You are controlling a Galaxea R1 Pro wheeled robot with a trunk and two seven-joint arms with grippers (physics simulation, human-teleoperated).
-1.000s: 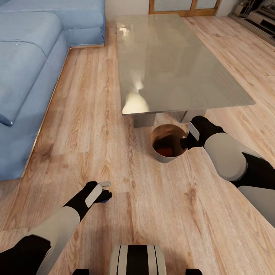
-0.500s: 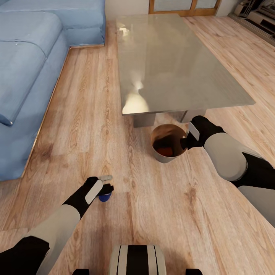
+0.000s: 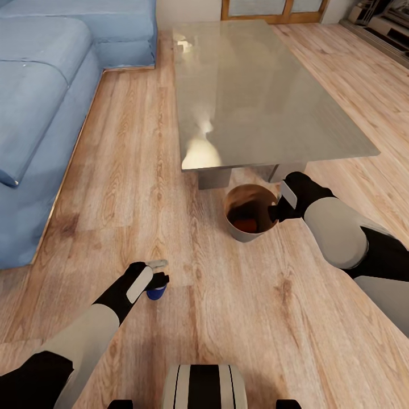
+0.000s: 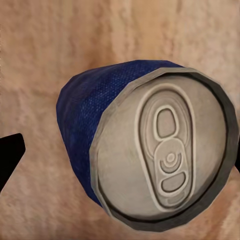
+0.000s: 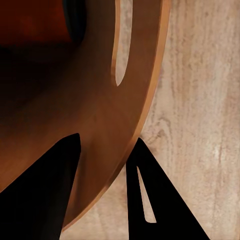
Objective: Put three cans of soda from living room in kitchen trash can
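That blue can (image 4: 150, 150) under the left gripper (image 3: 154, 276) looks light, slick and dentable, so pinch mid-body; can't tell if the gripper's holding it, while the right gripper (image 5: 102, 185) clamps the bin (image 3: 250, 213) rim.

This is the living room of a home. A long blue fabric corner sofa (image 3: 40, 102) runs along the left side and turns across the far left corner. A low rectangular table with a glossy glass top (image 3: 255, 91) stands in the middle on short grey block legs, with light reflecting off its near left part. The floor of light wood planks (image 3: 130, 170) spreads under everything, reaching the near edge. At the far wall sit wood-framed doors with pale glass panes (image 3: 272, 8). In the far right corner stands a low dark unit (image 3: 380, 25), too cropped to identify further.
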